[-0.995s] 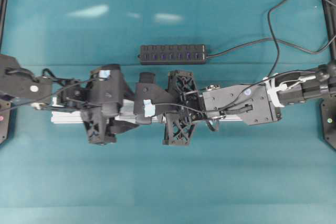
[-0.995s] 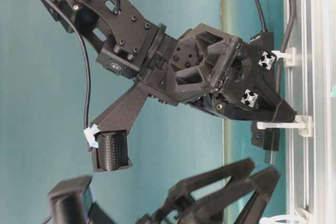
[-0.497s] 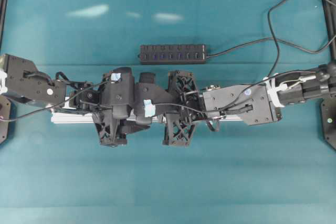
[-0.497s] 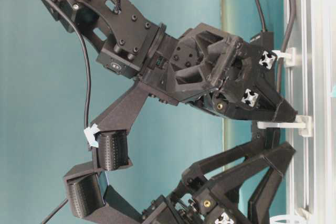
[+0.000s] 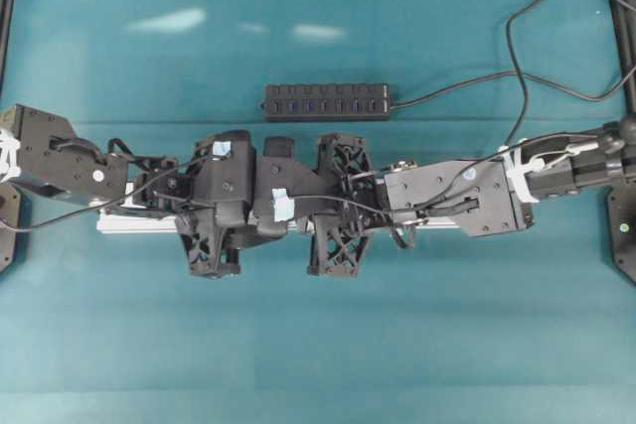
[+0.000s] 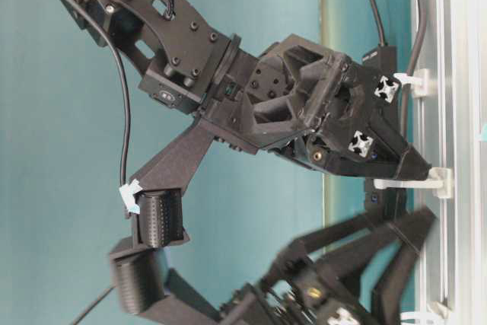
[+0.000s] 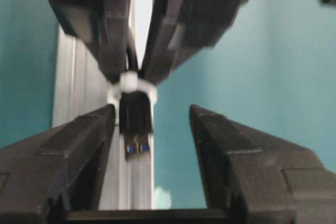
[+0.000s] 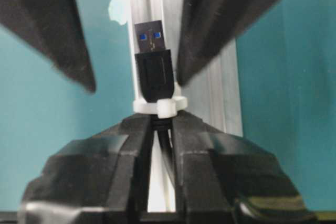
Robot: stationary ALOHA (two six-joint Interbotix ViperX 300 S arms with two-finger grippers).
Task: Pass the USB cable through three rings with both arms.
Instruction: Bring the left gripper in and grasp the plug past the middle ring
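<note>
The USB cable's plug pokes through a white ring on the silver rail. My right gripper is shut on the black cord just behind that ring. In the left wrist view the same plug hangs below the ring, and my left gripper stands open with a finger on each side of it, the left finger close beside the plug. A second ring sits further along the rail. From table level, rings stick out from the rail.
A black multi-port hub lies behind the arms, and its cord loops off to the back right. Both arms meet over the rail at mid-table. Teal table surface lies in front of and behind them.
The left arm has moved in towards the right gripper, so its fingers now straddle the plug. Its jaws have narrowed. The right gripper has stayed put.
</note>
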